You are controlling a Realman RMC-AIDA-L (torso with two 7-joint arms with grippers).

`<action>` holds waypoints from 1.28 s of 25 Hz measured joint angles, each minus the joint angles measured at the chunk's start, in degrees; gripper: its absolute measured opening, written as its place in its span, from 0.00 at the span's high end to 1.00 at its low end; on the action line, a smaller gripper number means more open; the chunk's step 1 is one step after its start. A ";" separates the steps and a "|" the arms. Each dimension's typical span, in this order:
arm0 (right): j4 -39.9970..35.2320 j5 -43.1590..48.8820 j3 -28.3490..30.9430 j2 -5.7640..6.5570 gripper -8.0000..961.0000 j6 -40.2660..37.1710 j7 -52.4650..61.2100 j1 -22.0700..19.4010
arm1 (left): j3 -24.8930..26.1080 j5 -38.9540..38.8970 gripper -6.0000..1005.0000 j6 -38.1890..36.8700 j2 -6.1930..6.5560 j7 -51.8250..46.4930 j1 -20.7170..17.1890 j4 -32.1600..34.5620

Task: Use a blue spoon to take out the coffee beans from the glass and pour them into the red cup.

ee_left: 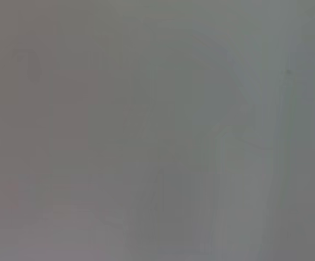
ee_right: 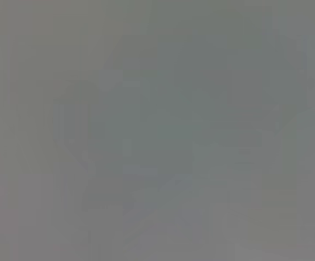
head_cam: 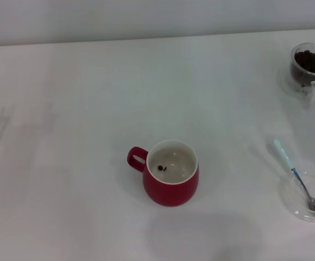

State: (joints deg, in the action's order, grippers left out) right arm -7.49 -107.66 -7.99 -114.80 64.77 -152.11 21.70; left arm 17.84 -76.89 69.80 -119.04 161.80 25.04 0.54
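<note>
The red cup (head_cam: 171,174) stands upright near the middle of the white table, handle to the left, with a couple of coffee beans (head_cam: 161,168) on its white inside. The glass (head_cam: 309,68) of dark coffee beans (head_cam: 312,61) stands at the far right. The blue spoon (head_cam: 298,176) lies at the right, its metal bowl resting in a shallow clear dish (head_cam: 307,197) and its pale handle pointing up and left onto the table. Neither gripper shows in the head view. Both wrist views show only a blank grey field.
The white table (head_cam: 70,163) ends at a pale wall along the back. The glass sits close to the right edge of the view, and the dish is near the front right corner.
</note>
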 joint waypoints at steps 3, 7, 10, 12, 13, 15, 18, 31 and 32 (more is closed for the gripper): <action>-0.34 -1.84 0.00 -0.04 0.68 -2.74 -1.12 1.27 | 0.00 -2.10 0.14 -0.42 0.01 0.00 1.08 0.99; -0.59 -3.31 0.00 -0.07 0.68 -3.78 -3.65 2.00 | 0.01 -5.32 0.14 -0.52 0.04 0.00 2.61 2.89; -0.75 -3.52 0.00 -0.07 0.68 -3.86 -4.70 2.14 | 0.01 -6.09 0.14 -0.54 0.12 0.00 3.72 4.45; -0.79 -4.08 0.00 -0.07 0.68 -3.81 -5.24 2.15 | 0.01 -6.54 0.14 -0.54 0.19 0.00 4.50 5.31; -0.77 -4.47 0.00 -0.07 0.68 -3.73 -5.46 2.17 | 0.01 -6.68 0.14 -0.54 0.23 0.00 4.73 5.53; -0.57 -4.83 0.00 -0.07 0.68 -3.64 -5.72 2.32 | 0.01 -6.88 0.14 -0.54 0.31 0.00 5.12 5.81; -0.36 -4.88 0.00 -0.07 0.68 -3.71 -5.82 2.51 | 0.00 -7.32 0.14 -0.45 0.40 0.00 5.48 6.40; 0.60 -6.92 0.00 -0.15 0.68 -1.85 -5.86 2.24 | 0.00 -7.43 0.14 0.02 0.16 0.00 5.36 6.37; 0.95 -7.95 0.00 -0.16 0.68 -1.52 -5.84 2.24 | 0.00 -7.69 0.14 0.03 0.12 0.00 5.36 6.22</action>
State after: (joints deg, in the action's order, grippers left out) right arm -6.55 -115.62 -8.00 -114.96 63.24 -157.95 23.94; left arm 17.83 -84.57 69.83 -118.92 161.81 30.40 6.77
